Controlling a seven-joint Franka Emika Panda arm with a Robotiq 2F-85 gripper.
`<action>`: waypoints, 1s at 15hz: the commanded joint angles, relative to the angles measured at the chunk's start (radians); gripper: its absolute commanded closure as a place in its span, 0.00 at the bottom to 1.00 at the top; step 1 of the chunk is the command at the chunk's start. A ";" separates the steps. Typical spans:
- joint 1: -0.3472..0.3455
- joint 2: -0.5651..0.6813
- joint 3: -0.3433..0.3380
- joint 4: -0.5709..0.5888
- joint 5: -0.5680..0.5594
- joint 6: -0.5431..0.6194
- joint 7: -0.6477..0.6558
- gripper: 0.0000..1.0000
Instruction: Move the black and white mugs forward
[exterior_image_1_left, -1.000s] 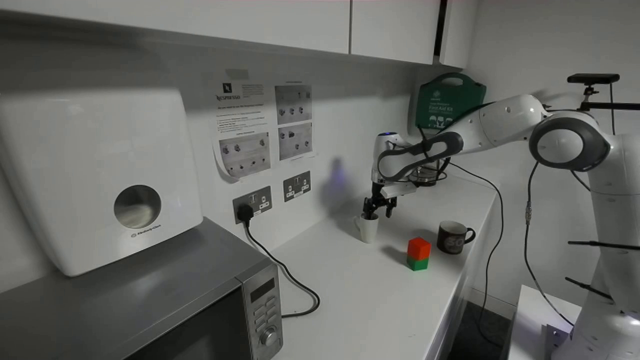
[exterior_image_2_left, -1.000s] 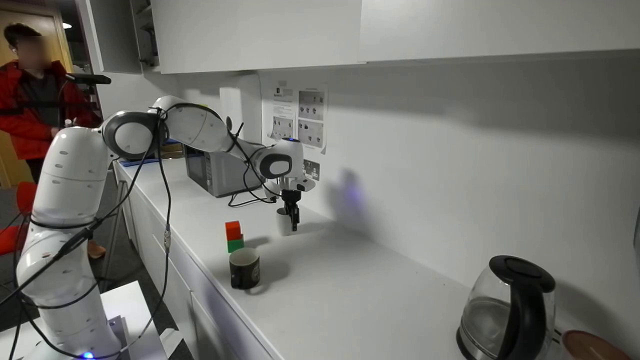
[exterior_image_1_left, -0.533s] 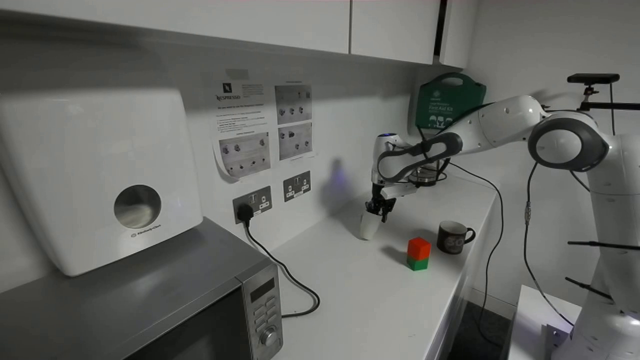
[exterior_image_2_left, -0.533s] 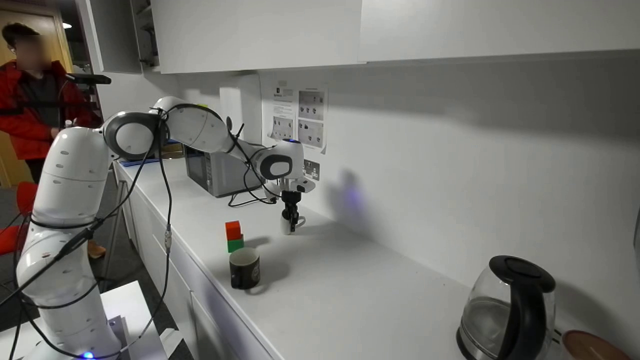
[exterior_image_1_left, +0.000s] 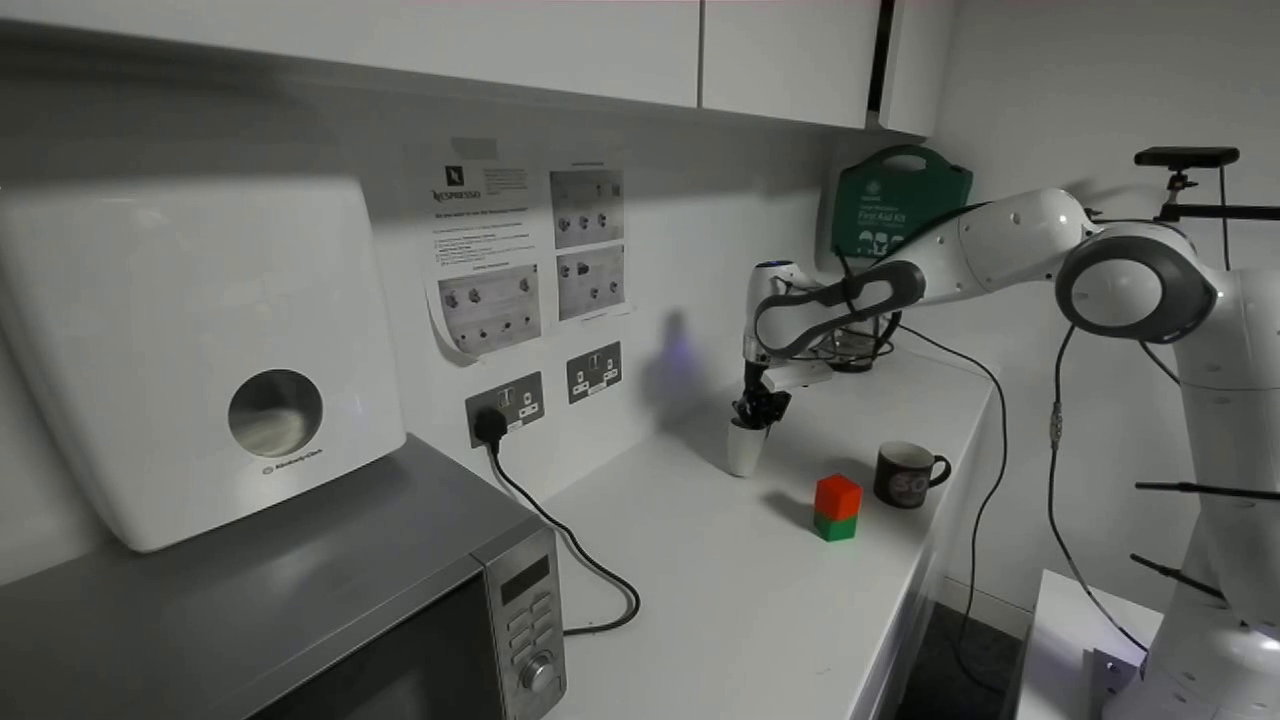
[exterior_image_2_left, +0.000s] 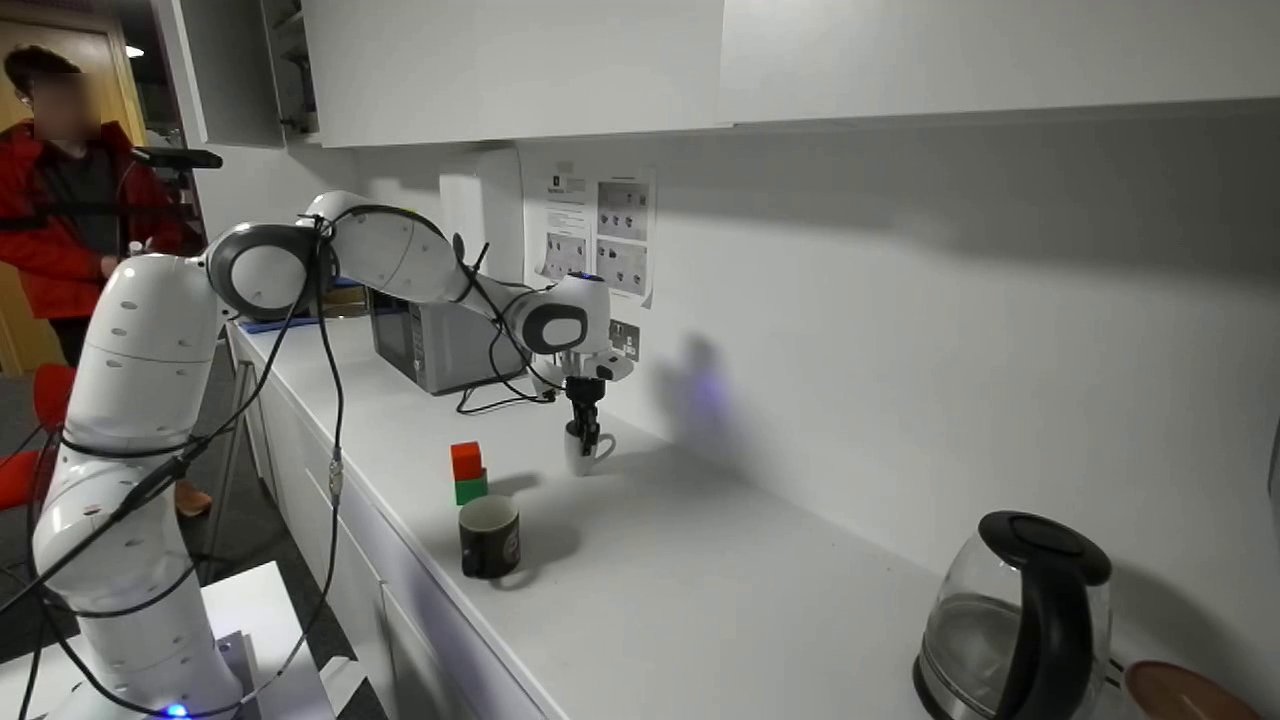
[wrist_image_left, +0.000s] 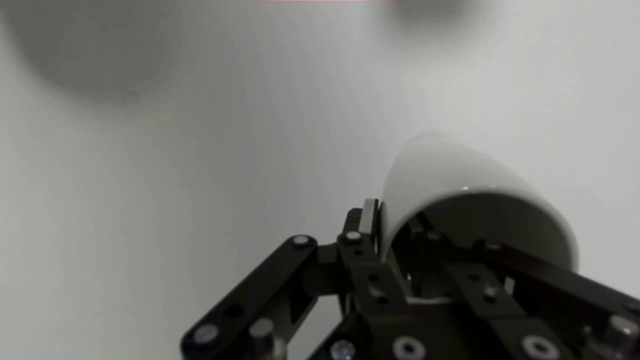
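Observation:
The white mug (exterior_image_1_left: 745, 455) has its wall pinched by my gripper (wrist_image_left: 392, 222). In the wrist view one finger (wrist_image_left: 369, 216) lies outside the wall and the opposite finger reaches inside the mug. The mug leans slightly in an exterior view, and its handle (exterior_image_2_left: 607, 447) points toward the wall. Whether its base touches the counter I cannot tell. The black mug (exterior_image_1_left: 903, 478) stands upright near the counter's front edge, apart from the gripper; it shows in both exterior views.
A red block (exterior_image_1_left: 838, 497) sits on a green block (exterior_image_1_left: 835, 527) beside the black mug. A glass kettle (exterior_image_2_left: 1015, 615) stands at one end of the counter and a microwave (exterior_image_2_left: 450, 340) at the other. The wall (exterior_image_2_left: 800, 400) is behind the white mug.
The jaws have come together on the white mug's wall. The mug has turned, its handle swinging into view, and has shifted a little; it tilted, then straightened somewhat. The black mug is unmoved.

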 joint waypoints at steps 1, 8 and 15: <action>-0.012 -0.004 -0.015 0.013 0.003 -0.036 -0.005 0.97; -0.034 -0.094 -0.022 -0.075 0.011 -0.007 -0.066 0.97; -0.057 -0.166 -0.021 -0.157 0.032 -0.004 -0.124 0.97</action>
